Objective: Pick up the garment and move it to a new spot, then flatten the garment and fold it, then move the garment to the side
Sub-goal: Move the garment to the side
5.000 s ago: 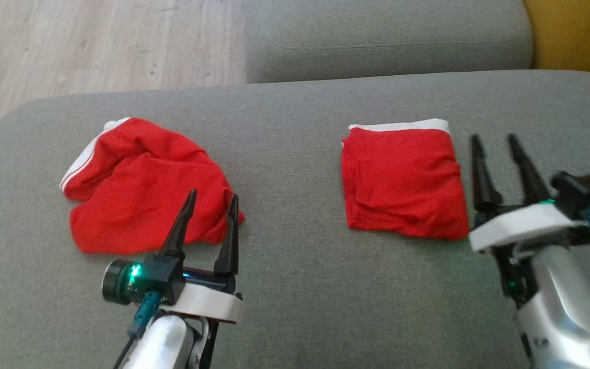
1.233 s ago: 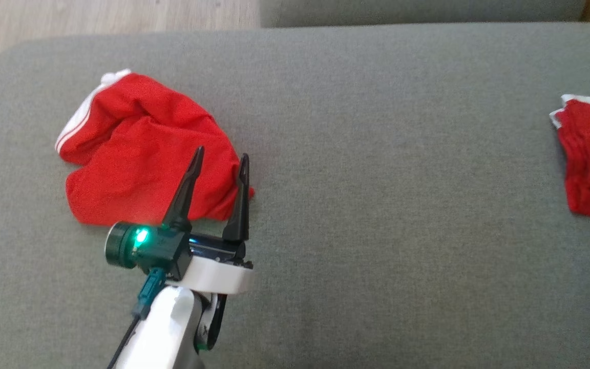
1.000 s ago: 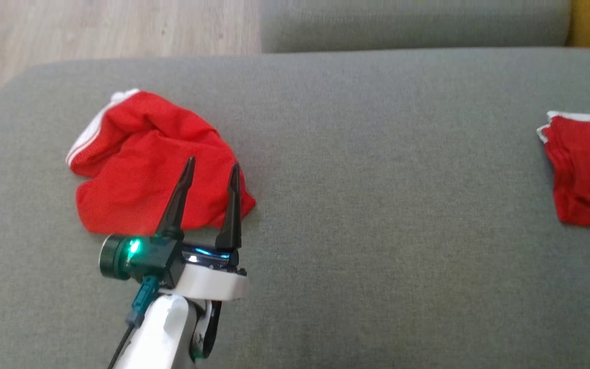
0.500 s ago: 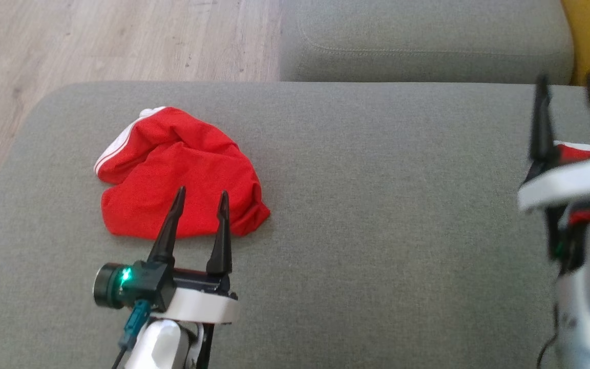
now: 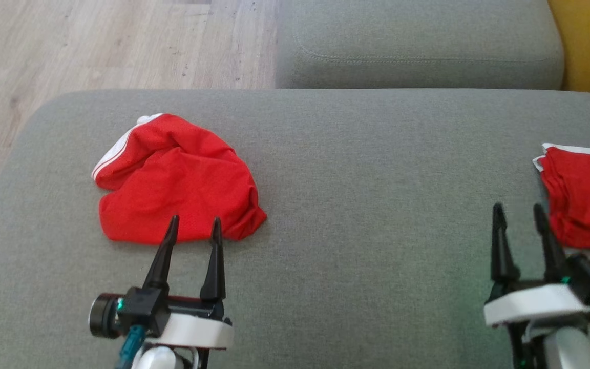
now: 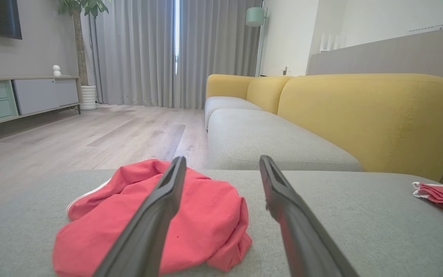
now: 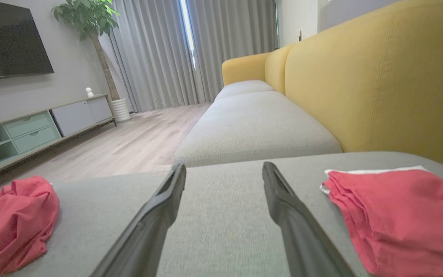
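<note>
The garment [image 5: 177,179] is a red pair of shorts with a white stripe. It lies crumpled in a loose heap on the left part of the grey sofa seat [image 5: 377,205], close to the seat's rounded left end. From the left wrist view the same heap [image 6: 206,215] bulges up in soft folds, its white trim on the far left side.

The left tool [image 5: 195,219] sits just on the near side of the heap with its two dark fingers spread apart and nothing between them. The fingertips reach the near hem of the cloth, though I cannot tell whether they touch it. In its own wrist view the left tool [image 6: 222,158] points across the garment towards the wooden floor [image 6: 90,138].

Well away, on the right part of the seat, lies a folded red cloth [image 5: 582,200] with a white edge along its far side. The right tool [image 5: 518,206] stands just beside that cloth's left edge, also spread wide and holding nothing, with bare grey seat between its fingers. A yellow backrest [image 7: 379,88] rises behind the seat.
</note>
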Robot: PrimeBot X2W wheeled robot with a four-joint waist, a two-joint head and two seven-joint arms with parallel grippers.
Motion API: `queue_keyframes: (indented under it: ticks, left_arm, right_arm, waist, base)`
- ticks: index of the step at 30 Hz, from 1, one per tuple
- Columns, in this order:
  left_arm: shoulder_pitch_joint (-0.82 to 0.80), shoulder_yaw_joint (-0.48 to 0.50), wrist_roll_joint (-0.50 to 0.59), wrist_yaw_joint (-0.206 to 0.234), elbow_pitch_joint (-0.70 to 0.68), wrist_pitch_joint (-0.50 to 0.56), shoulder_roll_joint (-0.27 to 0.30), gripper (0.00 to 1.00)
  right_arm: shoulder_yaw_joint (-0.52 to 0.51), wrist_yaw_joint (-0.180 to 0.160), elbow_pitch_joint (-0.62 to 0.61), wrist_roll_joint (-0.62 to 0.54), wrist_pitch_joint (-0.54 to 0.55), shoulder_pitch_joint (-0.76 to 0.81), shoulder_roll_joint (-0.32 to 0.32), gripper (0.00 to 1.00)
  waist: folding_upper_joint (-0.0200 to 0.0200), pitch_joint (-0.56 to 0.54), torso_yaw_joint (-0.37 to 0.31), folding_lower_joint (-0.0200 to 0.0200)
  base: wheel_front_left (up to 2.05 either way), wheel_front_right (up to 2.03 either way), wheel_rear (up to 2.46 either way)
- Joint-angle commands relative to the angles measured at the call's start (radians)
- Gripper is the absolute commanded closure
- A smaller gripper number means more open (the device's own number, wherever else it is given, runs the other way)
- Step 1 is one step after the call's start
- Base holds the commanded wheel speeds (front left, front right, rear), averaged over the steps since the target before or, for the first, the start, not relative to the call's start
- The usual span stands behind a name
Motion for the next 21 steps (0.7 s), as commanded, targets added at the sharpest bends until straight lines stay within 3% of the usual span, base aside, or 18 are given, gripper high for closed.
queue_keyframes:
  ticks: [1, 21]
  left_arm:
    - [-0.020, 0.041, 0.001, 0.005, -0.036, -0.005, 0.002, 0.00]
    - [-0.015, 0.038, -0.002, 0.004, -0.044, -0.005, 0.002, 0.00]
  right_arm:
    - [0.038, -0.001, -0.023, -0.001, -0.020, -0.009, -0.004, 0.00]
    - [0.070, -0.001, -0.034, 0.001, -0.031, 0.020, -0.004, 0.00]
  waist:
    - [0.0000, -0.001, -0.003, 0.0001]
    - [0.0000, 0.013, -0.017, 0.0001]
  base:
    - [0.00, 0.00, 0.00]
    - [0.00, 0.00, 0.00]
